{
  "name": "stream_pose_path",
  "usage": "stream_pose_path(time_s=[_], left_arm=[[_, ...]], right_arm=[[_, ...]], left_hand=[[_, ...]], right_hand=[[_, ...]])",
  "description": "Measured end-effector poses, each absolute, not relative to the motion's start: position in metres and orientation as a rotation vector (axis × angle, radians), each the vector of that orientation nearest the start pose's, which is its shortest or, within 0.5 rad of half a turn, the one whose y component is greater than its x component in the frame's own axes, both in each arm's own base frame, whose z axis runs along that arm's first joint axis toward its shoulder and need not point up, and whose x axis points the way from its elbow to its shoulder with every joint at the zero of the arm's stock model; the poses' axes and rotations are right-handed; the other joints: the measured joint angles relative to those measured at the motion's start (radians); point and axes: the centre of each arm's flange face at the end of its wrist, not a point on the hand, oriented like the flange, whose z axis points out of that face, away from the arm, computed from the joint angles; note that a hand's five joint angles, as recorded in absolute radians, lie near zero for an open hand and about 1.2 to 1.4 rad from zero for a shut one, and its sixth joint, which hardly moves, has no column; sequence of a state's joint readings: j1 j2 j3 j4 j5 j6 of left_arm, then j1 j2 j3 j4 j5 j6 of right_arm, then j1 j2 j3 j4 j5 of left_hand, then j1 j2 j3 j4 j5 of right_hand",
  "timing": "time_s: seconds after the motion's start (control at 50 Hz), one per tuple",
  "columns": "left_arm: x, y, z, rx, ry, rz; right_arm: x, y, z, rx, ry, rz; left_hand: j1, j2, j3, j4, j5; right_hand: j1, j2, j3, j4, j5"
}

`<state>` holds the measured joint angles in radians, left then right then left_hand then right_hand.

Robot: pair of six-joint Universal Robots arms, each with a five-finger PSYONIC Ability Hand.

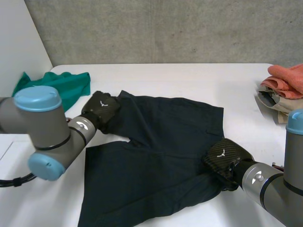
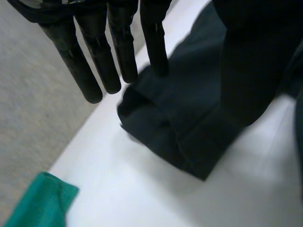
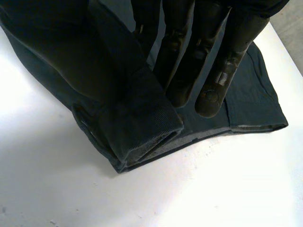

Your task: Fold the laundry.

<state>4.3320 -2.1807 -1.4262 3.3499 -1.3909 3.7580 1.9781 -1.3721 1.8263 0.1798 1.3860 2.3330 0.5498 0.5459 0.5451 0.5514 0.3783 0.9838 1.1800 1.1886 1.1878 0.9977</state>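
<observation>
Dark navy shorts [image 1: 156, 161] lie spread on the white table [image 1: 199, 78]. At their 4 o'clock edge the right hand [image 1: 226, 158] pinches a raised fold between thumb and straight fingers. At 10 o'clock the left hand [image 1: 102, 109] hovers over a corner, fingers straight and spread. Each hand's back bears a small white emblem, no letters legible. Farther off are a green cloth [image 1: 66, 85] at 10 o'clock and an orange pile [image 1: 286, 80] at 2 o'clock

Left arm [image 1: 45, 125] and right arm [image 1: 284, 187]: fat grey cylinder joints, light-blue round caps, silver wrist rings with a small white mark. Left hand [image 1: 102, 108] and right hand [image 1: 223, 158] are black, with weave-pattern backs and a small white logo. Fingers [image 2: 90, 71] are long black segmented rods.
</observation>
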Motion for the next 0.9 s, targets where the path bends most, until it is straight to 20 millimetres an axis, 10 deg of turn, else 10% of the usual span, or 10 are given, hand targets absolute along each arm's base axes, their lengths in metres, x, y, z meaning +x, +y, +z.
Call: stream_pose_path(time_s=[0.24,0.48,0.5,0.9], left_arm=[[-0.282,-0.352,0.107,1.329,2.156,-1.881],[-0.285,-0.348,0.102,1.351,2.174,-1.878],[-0.284,-0.348,0.101,1.346,2.175,-1.874],[-0.270,-0.329,0.117,1.096,2.130,-1.715]], right_arm=[[0.239,-0.186,0.171,-1.693,2.232,-1.473],[0.239,-0.187,0.169,-1.691,2.229,-1.485],[0.239,-0.187,0.169,-1.691,2.227,-1.487],[0.240,-0.187,0.164,-1.693,2.230,-1.477]], left_hand=[[0.164,0.162,0.162,0.154,0.149],[0.248,0.253,0.254,0.247,0.241],[0.593,0.590,0.578,0.577,0.565],[0.595,0.651,0.643,0.646,0.588]], right_hand=[[0.000,0.000,0.000,0.000,0.000],[0.000,0.000,0.000,0.000,0.000],[0.000,0.000,0.000,0.000,0.000],[0.000,0.000,0.000,0.000,0.000]])
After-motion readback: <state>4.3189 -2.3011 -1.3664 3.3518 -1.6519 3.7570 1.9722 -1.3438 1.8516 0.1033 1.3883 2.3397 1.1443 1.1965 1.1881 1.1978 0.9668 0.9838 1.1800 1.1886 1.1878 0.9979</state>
